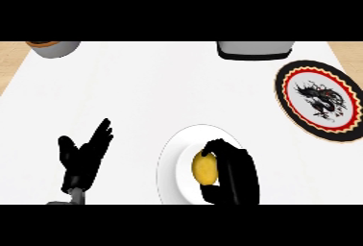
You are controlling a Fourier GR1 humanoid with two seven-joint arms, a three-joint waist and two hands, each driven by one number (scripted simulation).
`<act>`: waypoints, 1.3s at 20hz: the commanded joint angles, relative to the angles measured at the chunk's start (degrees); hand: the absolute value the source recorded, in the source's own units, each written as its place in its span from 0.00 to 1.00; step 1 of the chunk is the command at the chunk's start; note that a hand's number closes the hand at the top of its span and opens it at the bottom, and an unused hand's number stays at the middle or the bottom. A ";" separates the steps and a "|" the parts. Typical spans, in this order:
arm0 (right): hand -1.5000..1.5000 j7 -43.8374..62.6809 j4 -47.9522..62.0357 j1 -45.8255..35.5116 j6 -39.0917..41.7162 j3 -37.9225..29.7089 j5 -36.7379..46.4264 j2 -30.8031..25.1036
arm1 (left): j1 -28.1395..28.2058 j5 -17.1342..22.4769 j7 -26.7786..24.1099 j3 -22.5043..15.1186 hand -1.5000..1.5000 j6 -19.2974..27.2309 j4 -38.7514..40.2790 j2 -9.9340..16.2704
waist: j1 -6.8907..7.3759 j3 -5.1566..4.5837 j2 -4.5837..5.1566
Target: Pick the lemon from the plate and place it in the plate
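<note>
Right hand (233, 174) is down over the white plate (175, 163), fingers and thumb curled round the lemon (205, 169), so I'd call it grasping the fruit, w/ the yellow showing on the hand's left side. Lemon looks like it sits on the white plate, a bit right of centre; can't tell if it's lifted off the surface at all, prob not. Left hand (83, 156) is at the lower left of the head view, fingers straight and up, just resting, holding nothing. Only one view, so that's all I've got to go on. Progress, as I judge it: the grab is made or nearly made, but the carry isn't done. What's left is lifting, moving up and to the right across the counter (142, 86), and setting the lemon on the patterned plate (320, 100), which sits well apart from the white one, near the right edge. That plate has a black rim, a red zigzag band and a dark dragon-like figure in the middle; nothing lies on it. At the top edge there's a grey bowl (55, 47) at left w/ something brown in it, and a grey appliance (255, 49) at centre-right, both partly cut off. No brands, labels or readable writing anywhere I can see; the plate's figure is a drawing, not text.
</note>
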 commanded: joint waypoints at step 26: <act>1.00 -42.60 16.21 1.12 -19.68 -45.91 -44.29 -16.10 | -2.60 -0.22 3.64 0.96 0.50 -1.77 -1.21 -0.16 | 1.63 0.13 0.86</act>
